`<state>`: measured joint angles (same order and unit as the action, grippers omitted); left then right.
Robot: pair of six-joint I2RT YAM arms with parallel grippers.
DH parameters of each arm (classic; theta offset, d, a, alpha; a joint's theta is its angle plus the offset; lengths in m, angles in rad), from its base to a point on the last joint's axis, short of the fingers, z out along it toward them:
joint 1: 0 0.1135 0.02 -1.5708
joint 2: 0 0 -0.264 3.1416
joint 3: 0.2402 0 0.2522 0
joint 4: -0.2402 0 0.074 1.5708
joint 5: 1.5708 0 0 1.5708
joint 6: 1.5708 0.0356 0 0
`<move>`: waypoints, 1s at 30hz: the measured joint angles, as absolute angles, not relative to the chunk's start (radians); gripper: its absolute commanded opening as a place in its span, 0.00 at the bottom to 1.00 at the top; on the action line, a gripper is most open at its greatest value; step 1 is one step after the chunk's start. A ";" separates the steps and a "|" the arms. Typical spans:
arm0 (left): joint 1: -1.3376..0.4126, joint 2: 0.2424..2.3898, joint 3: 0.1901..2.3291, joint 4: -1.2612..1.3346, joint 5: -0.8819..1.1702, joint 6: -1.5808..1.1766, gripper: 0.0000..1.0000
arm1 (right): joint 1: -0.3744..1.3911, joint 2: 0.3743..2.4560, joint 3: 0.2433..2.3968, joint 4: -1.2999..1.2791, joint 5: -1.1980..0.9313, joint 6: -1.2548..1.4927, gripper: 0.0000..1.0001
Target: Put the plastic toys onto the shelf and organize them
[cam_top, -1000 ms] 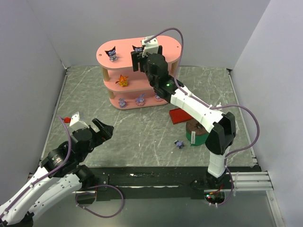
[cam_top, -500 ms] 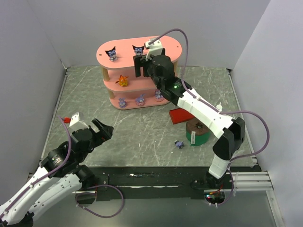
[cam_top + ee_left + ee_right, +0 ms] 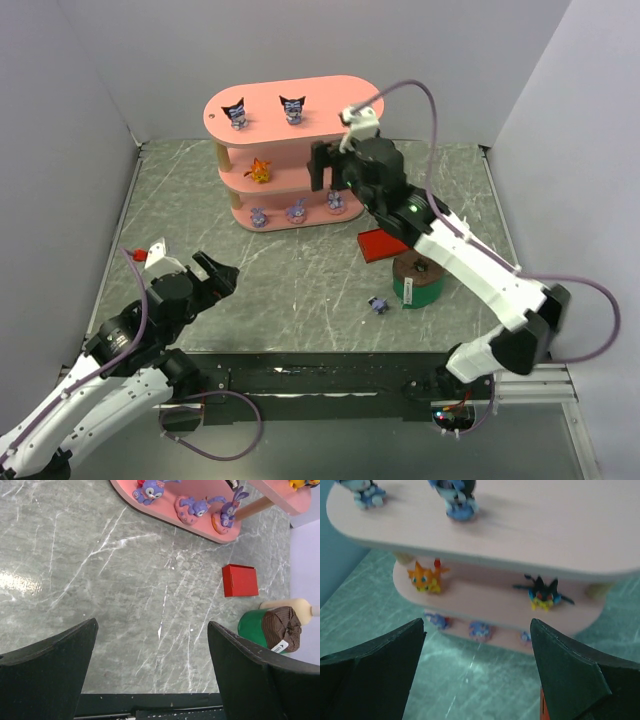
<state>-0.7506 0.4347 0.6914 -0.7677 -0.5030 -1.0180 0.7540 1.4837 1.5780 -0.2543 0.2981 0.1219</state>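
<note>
Shelf [image 3: 545,515]: right wrist reveals black-yellow toy [image 3: 542,592], hidden from above; left end effector [image 3: 152,625], right end effector [image 3: 477,622] wide, empty.

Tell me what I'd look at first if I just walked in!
The big pink shelf at the far side of the table grabs the eye, with little toys on all three boards: two dark ones on top, an orange one in the middle, lilac ones at the bottom. The right gripper hangs open just in front of it. One stray toy lies alone on the table beside the green cylinder.
</note>
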 measured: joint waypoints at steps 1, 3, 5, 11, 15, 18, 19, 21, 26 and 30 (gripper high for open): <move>-0.751 0.431 0.691 -0.767 -0.503 -1.017 0.96 | 0.754 1.447 1.542 -0.264 0.297 0.138 0.93; -0.751 0.427 0.691 -0.767 -0.501 -1.015 0.96 | 0.754 1.369 1.462 -0.289 0.294 0.178 0.93; -0.751 0.422 0.691 -0.764 -0.494 -1.011 0.96 | 0.754 1.291 1.378 -0.305 0.291 0.220 0.93; -0.751 0.407 0.691 -0.741 -0.467 -0.996 0.96 | 0.757 1.093 1.101 -0.354 0.263 0.354 0.85; -0.751 0.393 0.690 -0.729 -0.448 -0.980 0.96 | 0.769 1.077 0.983 -0.409 0.241 0.433 0.81; -0.751 0.385 0.688 -0.715 -0.439 -0.975 0.96 | 0.791 1.106 0.933 -0.443 0.243 0.489 0.78; -0.751 0.384 0.688 -0.714 -0.437 -0.973 0.96 | 0.802 1.116 0.915 -0.453 0.245 0.509 0.77; -0.751 0.383 0.686 -0.714 -0.434 -0.970 0.96 | 0.829 1.133 0.888 -0.474 0.254 0.545 0.75; -0.751 0.383 0.682 -0.710 -0.429 -0.963 0.96 | 0.879 1.195 0.862 -0.551 0.292 0.640 0.71; -0.751 0.383 0.682 -0.706 -0.424 -0.962 0.96 | 0.901 1.211 0.842 -0.594 0.324 0.705 0.70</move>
<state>-0.7506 0.3832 0.6823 -0.7055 -0.4236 -0.9623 0.9009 1.2110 0.8425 -0.5941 0.3244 0.7048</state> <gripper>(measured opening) 0.967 0.708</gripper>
